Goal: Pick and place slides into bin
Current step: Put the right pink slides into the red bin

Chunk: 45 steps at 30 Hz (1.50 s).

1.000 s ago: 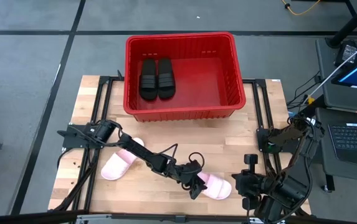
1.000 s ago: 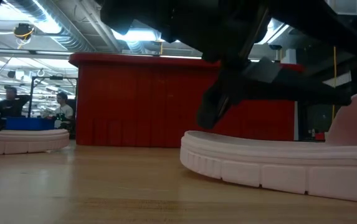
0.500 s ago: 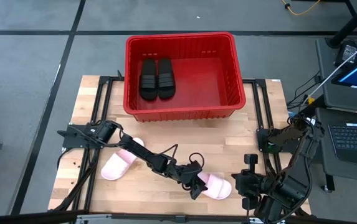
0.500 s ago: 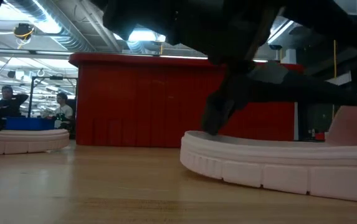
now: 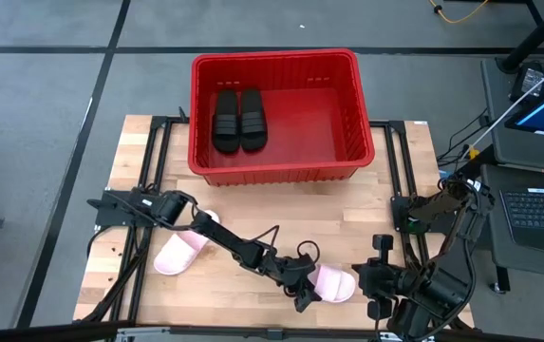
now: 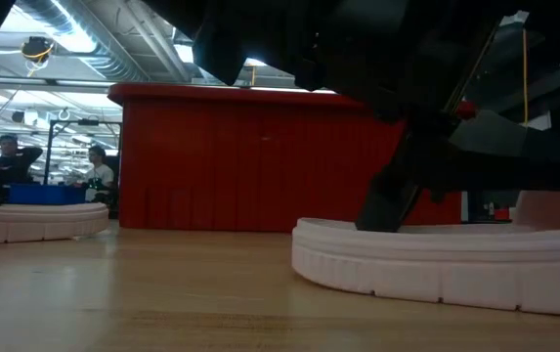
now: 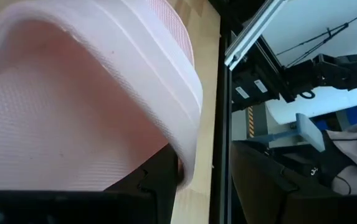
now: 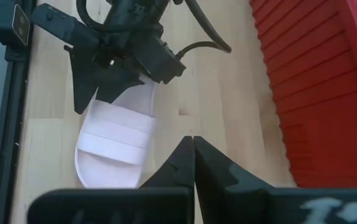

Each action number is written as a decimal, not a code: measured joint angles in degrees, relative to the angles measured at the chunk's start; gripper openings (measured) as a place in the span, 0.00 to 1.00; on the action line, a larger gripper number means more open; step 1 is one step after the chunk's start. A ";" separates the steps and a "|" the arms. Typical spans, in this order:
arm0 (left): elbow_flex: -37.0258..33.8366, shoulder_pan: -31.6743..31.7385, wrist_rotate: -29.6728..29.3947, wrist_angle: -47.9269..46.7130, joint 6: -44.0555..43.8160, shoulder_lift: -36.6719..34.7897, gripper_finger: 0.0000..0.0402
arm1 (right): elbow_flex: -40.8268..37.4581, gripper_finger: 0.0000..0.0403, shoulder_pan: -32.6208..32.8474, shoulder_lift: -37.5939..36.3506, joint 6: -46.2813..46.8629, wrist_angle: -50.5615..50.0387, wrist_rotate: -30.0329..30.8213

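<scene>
A robotics lab: a wooden bench (image 5: 366,237) on a grey floor, laptops (image 5: 542,214) on a side desk, exposed ceiling ducts (image 6: 84,39) overhead, and people seated at workstations (image 6: 11,161) in the background.

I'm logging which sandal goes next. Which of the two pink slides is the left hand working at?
The pink slide near the table's front edge, right of the other; the left hand is at its end. The other pink slide lies untouched beside the arm.
</scene>
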 joint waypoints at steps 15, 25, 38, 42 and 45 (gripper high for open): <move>0.00 0.00 5.35 0.12 5.17 0.13 0.02 | 0.00 0.01 0.01 0.00 -0.16 0.05 -0.08; 2.69 0.64 11.06 0.24 5.10 -2.54 0.01 | 0.04 0.01 0.01 0.00 -8.15 7.44 -0.02; 6.56 3.77 1.27 -31.50 19.01 -16.05 0.01 | 0.55 0.01 -0.15 -0.44 -14.22 9.14 0.86; 6.56 5.30 1.07 -35.98 20.91 -19.92 0.01 | 1.34 0.01 -0.74 -0.45 -18.45 9.24 0.87; 6.56 6.50 1.79 -36.27 22.91 -22.24 0.01 | 2.68 0.01 -1.83 -0.48 -22.00 9.18 0.88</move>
